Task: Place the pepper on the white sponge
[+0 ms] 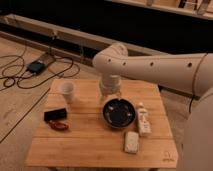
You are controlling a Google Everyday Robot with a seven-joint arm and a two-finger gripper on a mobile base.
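The pepper (59,125) is a slim red-orange chili lying on the wooden table (90,145) at its left side, just in front of a black block (55,114). The white sponge (131,142) lies flat near the table's front right, in front of the dark bowl (119,113). My gripper (110,95) hangs from the white arm above the table's back middle, just behind the bowl, far from both the pepper and the sponge. It holds nothing that I can see.
A white cup (67,91) stands at the table's back left. A white labelled bottle-like object (143,120) lies to the right of the bowl. Cables and a small device (36,66) lie on the floor to the left.
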